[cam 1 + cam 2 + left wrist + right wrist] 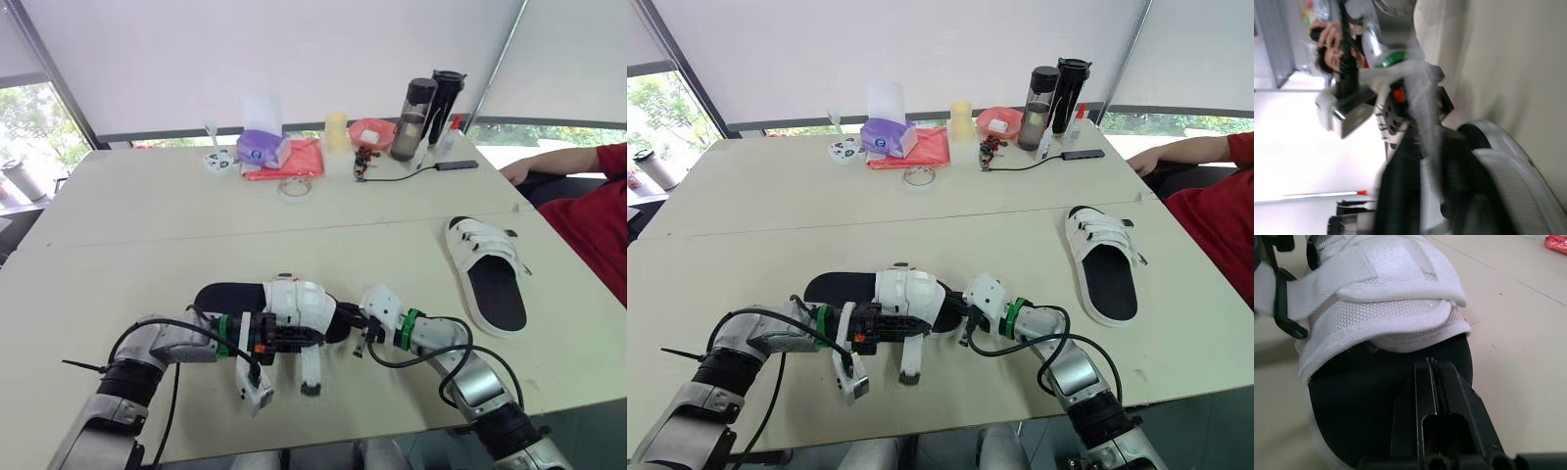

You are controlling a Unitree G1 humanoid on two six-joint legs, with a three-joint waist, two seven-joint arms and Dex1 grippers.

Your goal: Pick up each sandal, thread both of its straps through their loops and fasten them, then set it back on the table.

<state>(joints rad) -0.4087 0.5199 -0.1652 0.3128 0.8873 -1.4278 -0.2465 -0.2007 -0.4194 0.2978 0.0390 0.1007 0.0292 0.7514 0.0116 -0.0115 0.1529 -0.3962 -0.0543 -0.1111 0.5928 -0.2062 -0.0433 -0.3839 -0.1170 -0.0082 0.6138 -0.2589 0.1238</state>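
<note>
Currently, item one: near sandal, lying at 6 o'clock on the table between both arms. Right gripper was closed on nothing, tips resting on the black footbed. The left gripper was nearly closed. One strap hung loose. Risk, as I judged: a strap pull would skid the merely pressed sandal. Item two: second sandal, at 3 o'clock.

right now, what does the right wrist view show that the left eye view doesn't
Right wrist view: the right claw, fingers pressed together above the black footbed of the near white strapped sandal, just short of its white woven strap. Left eye view: a second white sandal lying apart on the cream table, a tall black bottle, a person in red. Both: the near sandal with the right claw at one end.
</note>
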